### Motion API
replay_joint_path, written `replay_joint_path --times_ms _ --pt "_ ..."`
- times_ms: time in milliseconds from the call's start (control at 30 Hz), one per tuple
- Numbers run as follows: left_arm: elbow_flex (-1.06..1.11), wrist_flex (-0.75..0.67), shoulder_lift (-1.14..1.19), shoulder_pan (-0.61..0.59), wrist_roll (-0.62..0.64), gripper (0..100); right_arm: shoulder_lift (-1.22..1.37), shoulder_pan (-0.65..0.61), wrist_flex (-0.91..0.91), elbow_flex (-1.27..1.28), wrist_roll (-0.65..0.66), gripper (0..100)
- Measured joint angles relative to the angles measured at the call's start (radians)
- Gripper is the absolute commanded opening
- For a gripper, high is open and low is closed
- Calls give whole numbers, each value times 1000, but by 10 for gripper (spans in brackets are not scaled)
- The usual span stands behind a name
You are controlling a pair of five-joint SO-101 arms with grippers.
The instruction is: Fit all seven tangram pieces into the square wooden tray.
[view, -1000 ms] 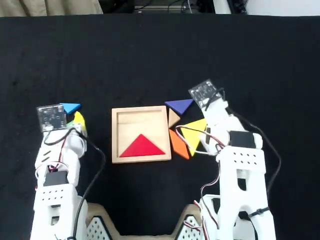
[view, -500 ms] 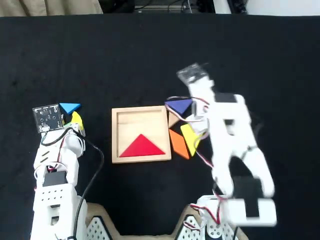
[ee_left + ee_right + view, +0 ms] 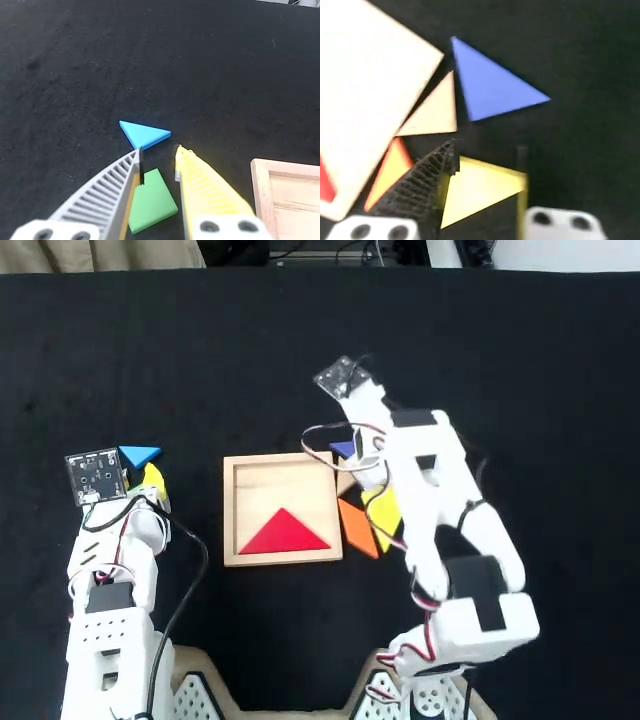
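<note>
The square wooden tray (image 3: 250, 472) holds a red triangle (image 3: 285, 533). Beside its right edge lie a dark blue triangle (image 3: 345, 449), a tan triangle (image 3: 435, 112), an orange piece (image 3: 358, 527) and a yellow triangle (image 3: 386, 510). My right arm (image 3: 420, 480) stretches over these. Its gripper (image 3: 486, 152) is open, with the yellow triangle (image 3: 480, 187) lying between its fingers and the dark blue triangle (image 3: 490, 85) just ahead. Left of the tray, my left gripper (image 3: 159, 152) stands partly open over a green piece (image 3: 150, 200), its tips next to a light blue triangle (image 3: 145, 135).
Everything rests on a black cloth (image 3: 300, 350) with wide free room toward the far side. A corner of the tray (image 3: 287, 195) is close to the left gripper. Both arm bases stand at the near edge.
My right arm has swung forward and to the left, from beside the yellow triangle to over the pieces by the tray's right edge. The left arm has barely shifted.
</note>
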Motion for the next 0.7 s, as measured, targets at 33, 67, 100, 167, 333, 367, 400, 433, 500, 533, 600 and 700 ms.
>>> replay_joint_path --times_ms 33,67,100,167,333,367,400,433,500,533,600,700 --pt "0 0 0 0 0 123 20 15 0 -18 -3 47" --pt "0 0 0 0 0 123 40 28 0 -35 -3 59" --pt "0 0 0 0 0 123 61 38 0 -52 -3 64" --pt "0 0 0 0 0 123 107 57 0 -86 -3 64" --pt "0 0 0 0 0 123 198 78 0 -121 -3 64" --pt "0 0 0 0 0 123 206 78 0 -124 -3 64" --pt "0 0 0 0 0 123 212 78 0 -129 -3 64" --pt "0 0 0 0 0 123 216 78 0 -135 -3 64" --pt "0 0 0 0 0 123 222 80 0 -143 -3 64" --pt "0 0 0 0 0 123 222 80 0 -143 -3 64" --pt "0 0 0 0 0 123 222 80 0 -143 -3 64" --pt "0 0 0 0 0 123 222 94 0 -143 0 64"
